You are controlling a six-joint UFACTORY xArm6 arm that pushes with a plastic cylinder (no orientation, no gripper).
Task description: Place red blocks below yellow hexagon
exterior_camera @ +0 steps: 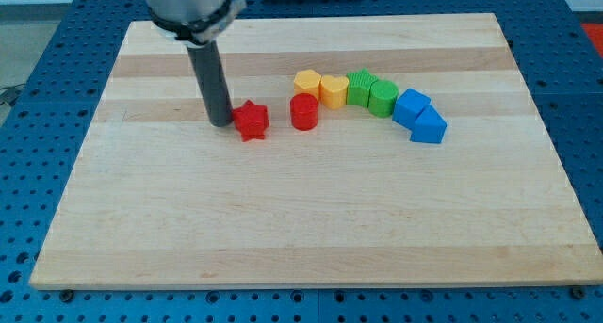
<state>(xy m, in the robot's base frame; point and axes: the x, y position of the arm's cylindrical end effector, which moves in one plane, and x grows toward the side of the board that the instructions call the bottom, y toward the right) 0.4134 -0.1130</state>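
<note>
My tip (221, 122) rests on the board just left of a red star block (251, 121), touching or nearly touching it. A red cylinder (303, 111) stands to the right of the star, just below a yellow hexagon (307, 82). A yellow heart block (334, 89) sits against the hexagon's right side.
A green star block (360, 86), a green cylinder (382, 98), a blue cube-like block (411, 107) and a blue triangular block (430, 127) curve off to the right of the yellow blocks. The wooden board (301, 219) lies on a blue perforated table.
</note>
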